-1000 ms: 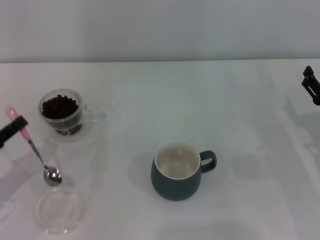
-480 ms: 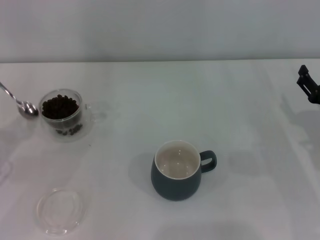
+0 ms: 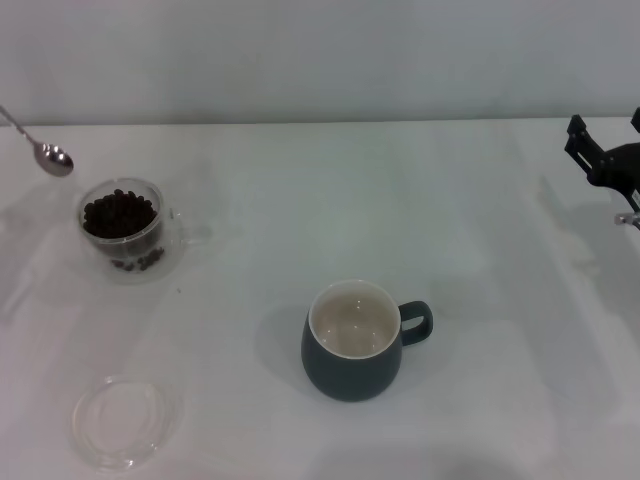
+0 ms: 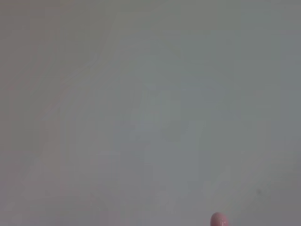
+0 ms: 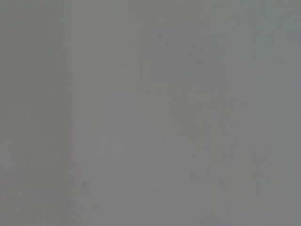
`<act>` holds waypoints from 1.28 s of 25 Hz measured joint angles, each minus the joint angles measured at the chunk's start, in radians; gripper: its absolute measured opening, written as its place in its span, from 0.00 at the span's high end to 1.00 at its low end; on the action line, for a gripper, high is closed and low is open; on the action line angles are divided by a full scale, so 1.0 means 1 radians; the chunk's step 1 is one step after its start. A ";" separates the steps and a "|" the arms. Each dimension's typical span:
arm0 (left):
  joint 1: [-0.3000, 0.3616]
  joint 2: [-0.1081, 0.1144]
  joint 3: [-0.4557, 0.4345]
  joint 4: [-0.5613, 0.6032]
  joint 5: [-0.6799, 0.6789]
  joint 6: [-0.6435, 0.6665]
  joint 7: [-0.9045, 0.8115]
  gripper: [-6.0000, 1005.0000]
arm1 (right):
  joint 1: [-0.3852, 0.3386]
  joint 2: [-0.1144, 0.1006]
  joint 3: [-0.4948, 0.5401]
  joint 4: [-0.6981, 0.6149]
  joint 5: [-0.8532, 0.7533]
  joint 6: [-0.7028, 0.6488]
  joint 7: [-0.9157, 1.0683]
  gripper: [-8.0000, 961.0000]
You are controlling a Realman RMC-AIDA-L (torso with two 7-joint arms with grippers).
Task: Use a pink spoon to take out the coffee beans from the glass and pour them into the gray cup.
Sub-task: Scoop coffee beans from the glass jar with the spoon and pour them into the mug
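The pink spoon (image 3: 52,158) hangs in the air at the far left, its empty metal bowl just above and left of the glass (image 3: 125,235). Its stem runs off the left edge, where my left gripper holds it out of view. The spoon's pink handle tip (image 4: 217,220) shows in the left wrist view. The glass holds a heap of coffee beans (image 3: 120,212). The gray cup (image 3: 352,345) stands empty at centre front, handle to the right. My right gripper (image 3: 606,135) hovers open at the far right edge.
A flat clear round saucer (image 3: 125,420) lies at the front left, in front of the glass. The white table (image 3: 400,200) ends at a pale wall behind. The right wrist view shows only plain grey.
The spoon has been lifted from over the saucer, up past the left of the glass, to just above and left of it. My right gripper has moved further into view at the right edge.
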 joint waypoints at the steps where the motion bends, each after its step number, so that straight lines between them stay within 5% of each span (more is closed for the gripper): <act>1: -0.004 0.000 0.001 -0.001 -0.003 0.007 0.000 0.86 | 0.007 0.000 0.002 0.003 0.000 0.006 0.000 0.09; 13: -0.015 -0.008 0.030 -0.007 -0.010 0.062 0.041 0.86 | 0.037 -0.006 0.126 0.053 0.000 0.042 -0.002 0.09; 16: -0.015 -0.008 0.101 -0.009 -0.010 0.065 0.091 0.86 | 0.038 -0.003 0.172 0.063 0.000 0.048 -0.002 0.09; 32: -0.061 -0.050 0.191 -0.029 -0.010 0.159 0.370 0.86 | 0.045 -0.002 0.174 0.062 0.000 0.065 0.003 0.09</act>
